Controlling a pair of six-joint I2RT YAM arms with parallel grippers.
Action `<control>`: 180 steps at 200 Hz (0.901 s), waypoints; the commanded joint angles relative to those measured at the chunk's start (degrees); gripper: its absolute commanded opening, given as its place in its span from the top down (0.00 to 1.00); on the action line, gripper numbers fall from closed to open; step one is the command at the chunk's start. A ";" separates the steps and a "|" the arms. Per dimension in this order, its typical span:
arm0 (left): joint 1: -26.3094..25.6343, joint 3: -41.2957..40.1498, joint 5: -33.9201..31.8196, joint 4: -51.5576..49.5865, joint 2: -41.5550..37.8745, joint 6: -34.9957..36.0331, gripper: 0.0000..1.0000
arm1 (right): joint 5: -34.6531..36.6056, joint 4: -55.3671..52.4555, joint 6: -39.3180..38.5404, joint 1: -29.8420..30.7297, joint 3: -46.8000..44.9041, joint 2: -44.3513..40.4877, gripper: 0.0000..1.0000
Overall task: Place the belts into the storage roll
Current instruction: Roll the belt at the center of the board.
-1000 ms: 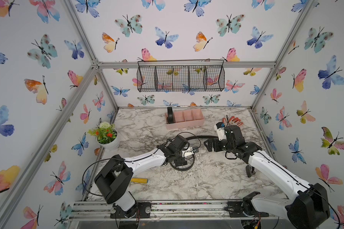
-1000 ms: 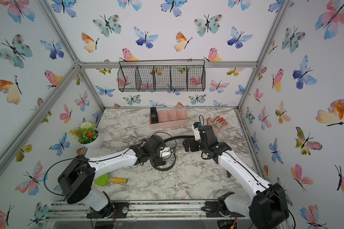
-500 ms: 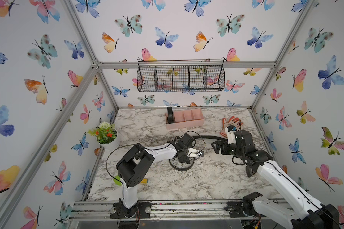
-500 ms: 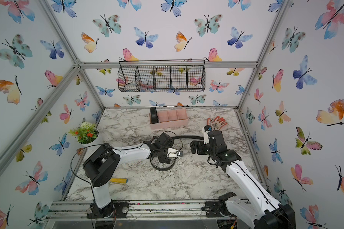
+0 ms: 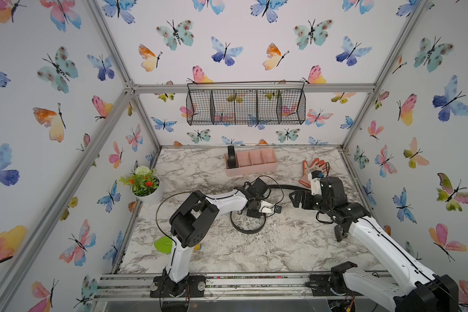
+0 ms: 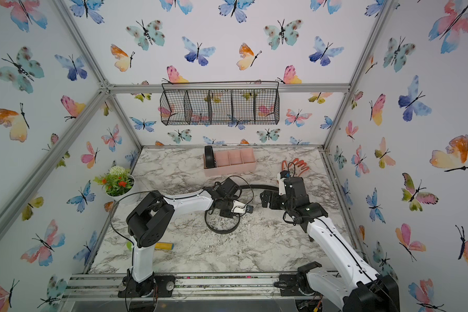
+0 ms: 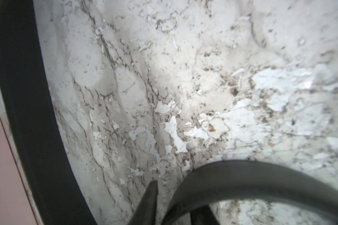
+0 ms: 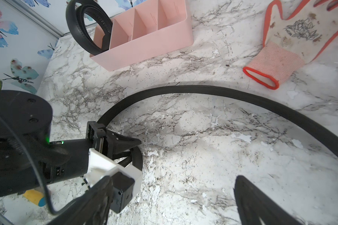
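Top view | table bore pink tray far centre, one belt coiled in its left end compartment | second belt lay looped mid-table | left gripper was closing on its loop | right gripper gaped empty | best lifted slowly, tail trailing free.

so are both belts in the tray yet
No, one coiled belt sits in the tray's end compartment; the other belt lies on the table.
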 commanded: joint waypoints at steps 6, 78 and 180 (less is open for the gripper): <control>1.37 -1.77 0.72 -4.93 1.06 -4.81 0.96 | -2.49 6.62 -3.24 -0.61 3.32 7.56 0.01; 2.54 -10.65 -5.08 -3.21 -9.33 -22.98 1.00 | 0.99 18.06 -26.21 -0.67 8.49 22.97 0.01; 2.62 -10.92 -4.60 -5.84 -10.07 -41.01 1.00 | -5.48 -4.38 -47.73 -0.69 25.25 39.85 0.02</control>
